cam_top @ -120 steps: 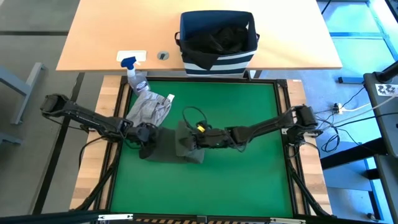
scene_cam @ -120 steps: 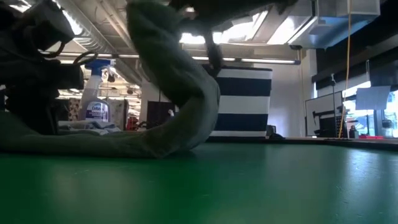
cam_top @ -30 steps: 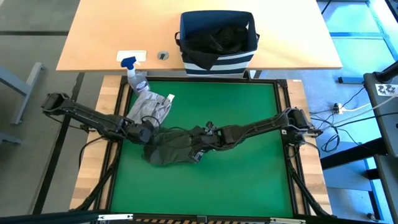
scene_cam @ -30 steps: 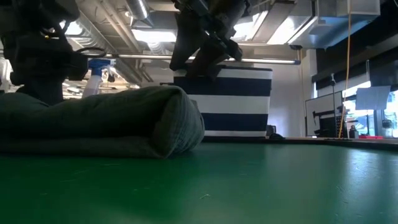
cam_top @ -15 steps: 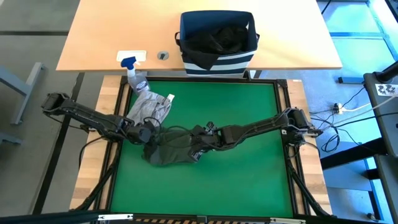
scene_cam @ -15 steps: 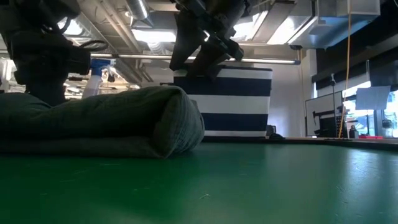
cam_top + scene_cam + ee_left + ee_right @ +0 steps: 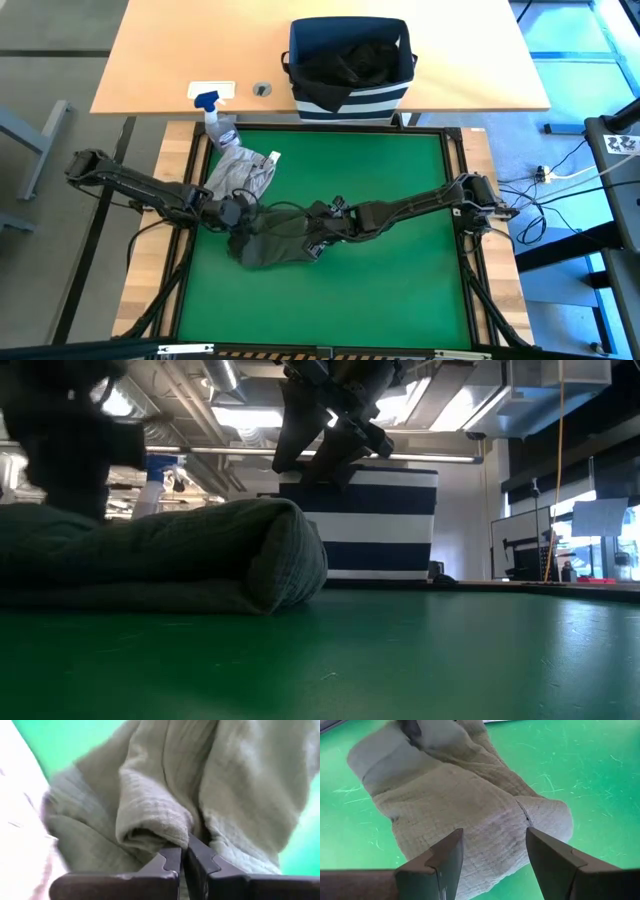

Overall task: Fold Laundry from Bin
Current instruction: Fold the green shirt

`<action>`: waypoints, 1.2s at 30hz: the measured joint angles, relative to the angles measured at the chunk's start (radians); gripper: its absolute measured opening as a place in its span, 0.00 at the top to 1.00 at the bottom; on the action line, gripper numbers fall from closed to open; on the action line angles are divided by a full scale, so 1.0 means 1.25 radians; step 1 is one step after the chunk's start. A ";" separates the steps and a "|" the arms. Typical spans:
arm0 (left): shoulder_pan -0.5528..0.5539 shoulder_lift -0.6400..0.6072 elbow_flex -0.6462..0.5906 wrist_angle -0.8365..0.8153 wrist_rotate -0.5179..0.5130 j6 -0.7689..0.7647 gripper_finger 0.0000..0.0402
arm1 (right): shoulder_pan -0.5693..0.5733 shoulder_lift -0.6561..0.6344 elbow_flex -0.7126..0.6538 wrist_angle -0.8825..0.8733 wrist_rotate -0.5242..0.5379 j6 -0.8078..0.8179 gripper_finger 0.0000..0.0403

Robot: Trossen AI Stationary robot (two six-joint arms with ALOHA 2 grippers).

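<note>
Green mat [image 7: 380, 290] fills the near part of the table, with the olive garment [image 7: 272, 238] lying bunched up and partly rolled toward its left side. The left gripper [image 7: 232, 214] sits right at that garment's left edge, fingers pinched together on a fold of the cloth, you can see the fold squeezed between them in the left wrist view [image 7: 182, 857]. The right gripper [image 7: 318, 238] is just over the garment's right end, arm stretched in low from the right, fingers spread apart with the cloth below them, not touching as far as I can tell [image 7: 492, 850].

Just past the garment, up by the mat's far left corner, there's a light grey garment [image 7: 238, 172] and a spray bottle [image 7: 212, 112] with a blue nozzle. Farther back, on the wooden tabletop [image 7: 150, 60], the striped navy bin [image 7: 350, 98] stands with black cloth [image 7: 352, 58] inside. From the low view, ceiling lights and pipes run beyond the bin [image 7: 380, 520].
</note>
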 joint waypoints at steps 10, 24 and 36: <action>0.038 -0.005 0.176 -0.327 -0.127 0.118 1.00 | 0.000 0.000 0.000 -0.001 -0.008 0.000 0.47; 0.061 -0.008 0.141 -0.280 0.042 0.153 0.86 | 0.000 0.008 0.000 0.011 -0.015 -0.003 0.47; 0.021 -0.001 0.212 -0.085 -0.012 0.199 0.68 | -0.001 0.106 0.000 0.274 -0.074 -0.127 0.47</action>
